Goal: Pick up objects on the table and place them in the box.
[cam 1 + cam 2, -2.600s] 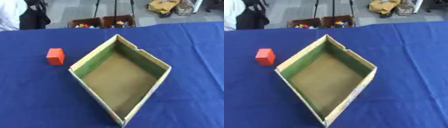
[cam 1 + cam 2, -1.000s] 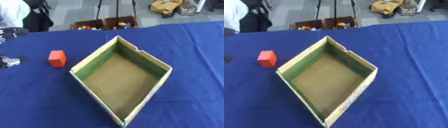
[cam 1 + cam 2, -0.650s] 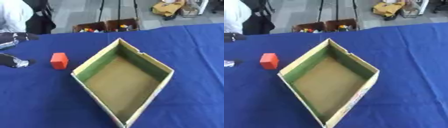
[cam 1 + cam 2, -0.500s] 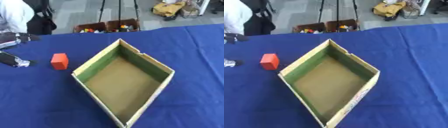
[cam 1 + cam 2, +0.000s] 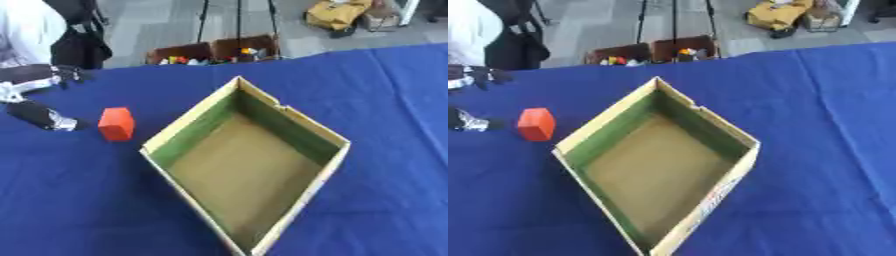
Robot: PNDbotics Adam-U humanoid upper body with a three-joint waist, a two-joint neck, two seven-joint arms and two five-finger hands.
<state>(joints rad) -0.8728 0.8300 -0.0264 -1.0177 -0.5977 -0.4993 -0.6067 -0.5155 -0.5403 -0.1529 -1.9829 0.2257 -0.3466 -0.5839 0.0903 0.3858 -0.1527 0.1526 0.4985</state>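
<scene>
one red block is the only loose thing visible on the blue tablecloth, and it stands just to the right of the left hand, near but not touching. the left hand comes in from the left edge, with one dark finger and its silvery tip lying low over the cloth and pointing toward the block, and another dark part of the hand higher up and farther back. the spread between those two parts reads as an open hand with nothing in it, which suits an approach: the gap faces the block so the fingers could go round it.

the cardboard box sits further right of the hand, beyond the block, turned cornerwise so that one green-lined wall faces the block. it is open at the top and looks empty, so the placing is not yet done. the block lies close beside that near wall, apart from it, which should make a short carry up and over the rim.

the right hand shows in neither view, so its state cannot be told. beyond the table's far edge stand bins with small coloured things, outside the work.
</scene>
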